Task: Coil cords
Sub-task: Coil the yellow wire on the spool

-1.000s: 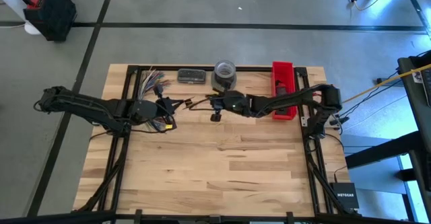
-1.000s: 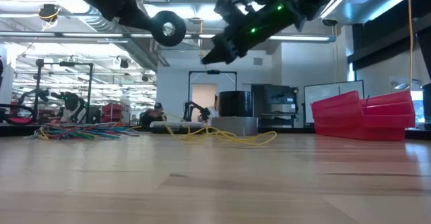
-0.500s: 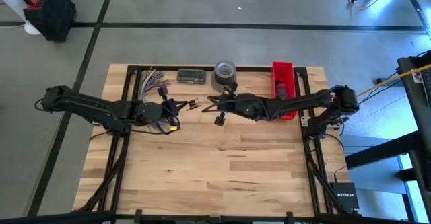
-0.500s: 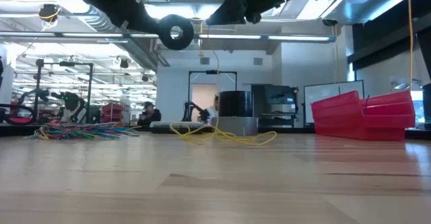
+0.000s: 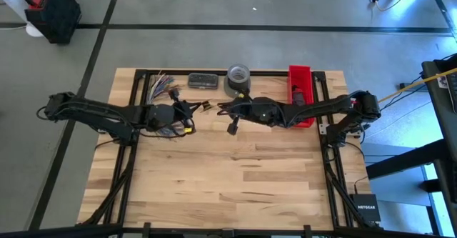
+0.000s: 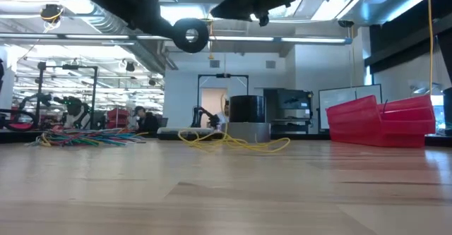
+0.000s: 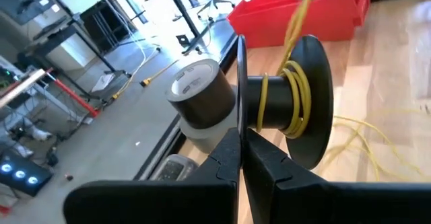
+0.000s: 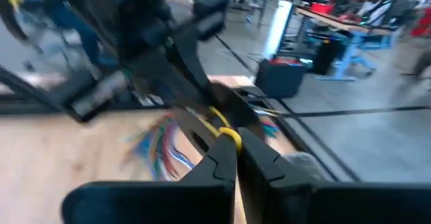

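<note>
Seen from straight above: a pale wooden table (image 5: 228, 174) with two dark arms reaching in from left and right, meeting above the far half.

Left gripper (image 7: 241, 140) clenched on the flange of a black spool (image 7: 286, 106), held up in the air near the table's middle, a little left of centre. Several turns of yellow cord (image 7: 291, 96) wrapped round the spool's hub, with one strand leading up and away from it. In the table-level view, the spool (image 6: 191, 34) hanging high over the surface.

Right gripper (image 8: 233, 143) clenched on the yellow cord (image 8: 229, 136), pinched between the fingertips, just right of the spool and also raised well above the table.

More of the yellow cord (image 6: 233, 142) lying in loose loops on the far part of the table, near a grey tape roll (image 5: 238, 74) that stands on a grey base. A tangle of multicoloured cords (image 5: 163, 85), red, green, white and yellow, lying at the far left of the table; also visible at the left in the table-level view (image 6: 85, 137).

A small dark box (image 5: 203, 80) at the far edge, between the coloured tangle and the tape roll. A red bin (image 5: 300, 93) at the far right, partly under the right arm.
</note>
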`<action>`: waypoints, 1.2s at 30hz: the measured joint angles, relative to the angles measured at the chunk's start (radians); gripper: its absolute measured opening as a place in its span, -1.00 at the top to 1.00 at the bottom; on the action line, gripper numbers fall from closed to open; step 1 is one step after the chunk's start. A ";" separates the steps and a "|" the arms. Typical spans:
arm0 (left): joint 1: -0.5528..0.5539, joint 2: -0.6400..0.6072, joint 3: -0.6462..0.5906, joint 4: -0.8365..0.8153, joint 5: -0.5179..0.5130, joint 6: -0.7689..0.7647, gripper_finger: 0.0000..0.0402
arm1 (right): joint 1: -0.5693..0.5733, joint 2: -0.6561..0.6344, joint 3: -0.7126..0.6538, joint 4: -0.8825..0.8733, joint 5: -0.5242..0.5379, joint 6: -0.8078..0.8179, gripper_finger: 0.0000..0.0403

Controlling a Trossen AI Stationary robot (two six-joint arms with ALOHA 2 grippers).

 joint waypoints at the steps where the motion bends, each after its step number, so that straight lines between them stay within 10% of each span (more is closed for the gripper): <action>1: 0.006 0.009 0.000 0.015 0.002 -0.010 1.00 | 0.000 0.001 0.000 0.010 -0.019 0.017 0.98; 12: 0.038 0.108 0.000 0.135 -0.102 0.008 1.00 | -0.001 0.027 0.054 -0.091 -0.076 0.160 0.98; 20: 0.036 0.087 0.000 0.116 -0.192 0.035 1.00 | 0.015 0.019 0.110 -0.310 0.128 0.155 0.98; 27: 0.037 0.092 0.000 0.131 -0.178 0.060 1.00 | 0.015 0.057 0.112 -0.197 -0.071 0.158 0.97; 36: 0.038 0.092 0.000 0.126 -0.183 0.058 1.00 | 0.014 0.058 0.182 -0.398 -0.016 0.181 0.97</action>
